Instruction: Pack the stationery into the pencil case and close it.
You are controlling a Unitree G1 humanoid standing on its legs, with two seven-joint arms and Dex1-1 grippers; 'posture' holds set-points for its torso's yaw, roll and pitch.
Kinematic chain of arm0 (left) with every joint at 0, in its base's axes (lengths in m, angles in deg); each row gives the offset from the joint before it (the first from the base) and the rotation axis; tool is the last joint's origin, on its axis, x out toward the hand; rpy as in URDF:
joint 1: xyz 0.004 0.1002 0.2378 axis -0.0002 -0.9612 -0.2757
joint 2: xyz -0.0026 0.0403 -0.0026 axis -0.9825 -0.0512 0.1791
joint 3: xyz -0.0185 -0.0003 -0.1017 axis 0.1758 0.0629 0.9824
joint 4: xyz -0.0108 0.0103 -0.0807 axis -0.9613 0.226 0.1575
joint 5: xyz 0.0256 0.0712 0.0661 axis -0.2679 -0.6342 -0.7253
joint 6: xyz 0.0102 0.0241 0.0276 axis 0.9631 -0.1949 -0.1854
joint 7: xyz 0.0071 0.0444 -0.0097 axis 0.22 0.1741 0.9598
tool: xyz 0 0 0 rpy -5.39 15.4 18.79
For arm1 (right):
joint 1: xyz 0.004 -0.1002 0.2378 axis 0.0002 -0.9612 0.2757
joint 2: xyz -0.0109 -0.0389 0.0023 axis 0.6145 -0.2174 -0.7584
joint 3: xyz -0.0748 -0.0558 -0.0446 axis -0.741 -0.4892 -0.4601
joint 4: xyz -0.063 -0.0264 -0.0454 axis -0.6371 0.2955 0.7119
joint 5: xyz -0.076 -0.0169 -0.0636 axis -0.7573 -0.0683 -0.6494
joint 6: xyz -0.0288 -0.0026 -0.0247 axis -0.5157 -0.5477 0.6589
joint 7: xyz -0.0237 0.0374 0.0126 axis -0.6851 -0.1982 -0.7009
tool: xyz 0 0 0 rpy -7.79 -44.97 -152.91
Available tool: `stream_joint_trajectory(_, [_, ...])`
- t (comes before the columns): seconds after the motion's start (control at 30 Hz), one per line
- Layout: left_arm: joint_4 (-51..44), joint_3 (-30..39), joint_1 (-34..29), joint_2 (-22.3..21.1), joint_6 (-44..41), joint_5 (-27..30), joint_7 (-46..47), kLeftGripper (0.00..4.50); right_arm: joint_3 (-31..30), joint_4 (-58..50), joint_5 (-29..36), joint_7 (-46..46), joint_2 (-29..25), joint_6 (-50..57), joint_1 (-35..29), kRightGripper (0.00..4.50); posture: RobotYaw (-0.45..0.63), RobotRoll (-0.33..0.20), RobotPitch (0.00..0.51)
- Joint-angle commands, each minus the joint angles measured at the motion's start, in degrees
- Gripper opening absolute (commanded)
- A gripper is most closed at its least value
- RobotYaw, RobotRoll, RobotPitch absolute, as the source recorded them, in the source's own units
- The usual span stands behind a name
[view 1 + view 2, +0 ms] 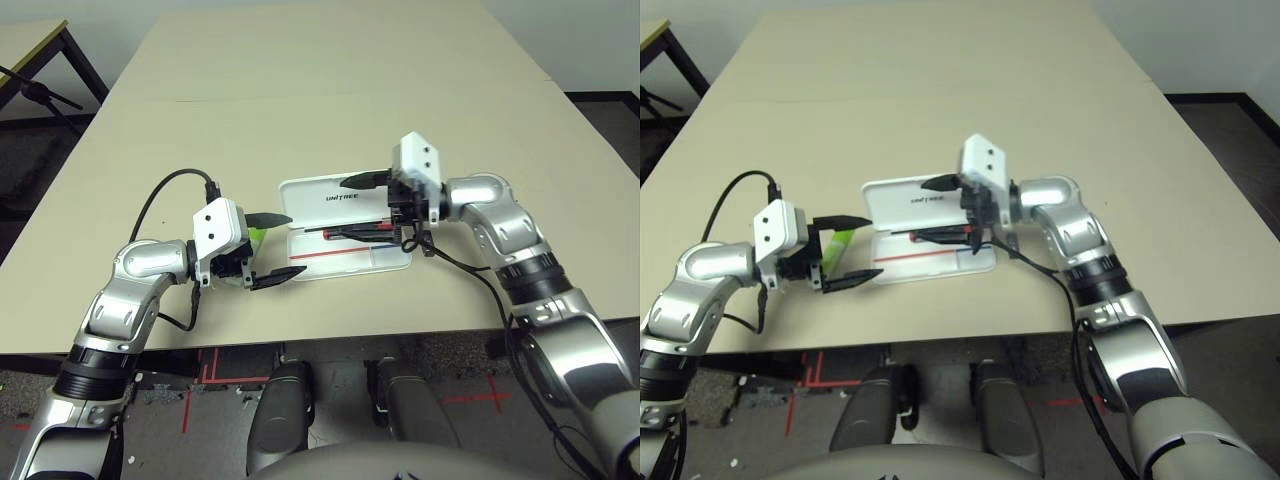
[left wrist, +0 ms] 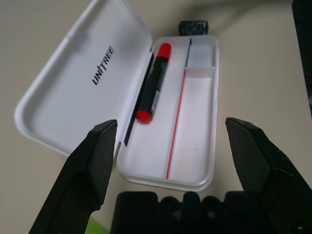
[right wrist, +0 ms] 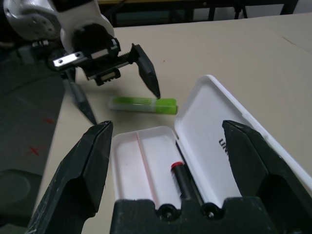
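- Beside the pencil case (image 3: pixel 146 146), 1 highlighter (image 3: pixel 142 104) lies lengthwise under the spread, empty left gripper (image 1: pixel 272 248).
- Right gripper (image 1: pixel 372 205), spread, is farther.

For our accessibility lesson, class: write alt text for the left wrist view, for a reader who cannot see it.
An open white pencil case lies on a beige table, a red marker in its tray beside the hinge and "UNITREE" printed inside the lid. The open left claw frames it with two black fingers; a small dark block sits on the table just beyond the case.
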Motion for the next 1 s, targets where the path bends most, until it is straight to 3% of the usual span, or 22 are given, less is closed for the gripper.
stream_joint_trajectory(0.03, [-0.3, 1.3, -1.3, 0.2, -2.3, 0.8, 2.1, 4.50, 3.4, -5.3, 4.3, 0.1, -3.8, 5.5, -4.6, 4.48, 0.03, 0.000, 0.127])
stream_joint_trajectory(0.2, [0.2, 2.8, -1.7, 0.4, -3.6, 0.4, 5.0, 4.50, 8.2, -11.7, 8.7, -1.4, -9.9, 6.8, -13.9, 4.48, 0.02, 0.000, 0.130])
stream_joint_trajectory(0.5, [2.0, 4.2, -0.2, 0.5, -7.8, -0.8, 11.3, 4.50, 10.9, -15.0, 5.8, -0.2, -14.3, -0.9, -24.0, 4.48, 0.00, 0.000, 0.132])
stream_joint_trajectory(0.73, [0.2, 4.1, -0.6, 0.2, -12.0, -0.7, 14.5, 4.50, 10.9, -13.4, 4.2, -0.1, -15.1, -5.5, -26.5, 4.48, 0.00, 0.000, 0.133])
stream_joint_trajectory(1.0, [-11.8, 5.6, -4.7, 2.1, -28.6, 0.4, 26.3, 4.50, 10.1, -9.8, 2.6, 1.0, -14.4, -8.8, -25.3, 4.48, 0.00, 0.000, 0.135])
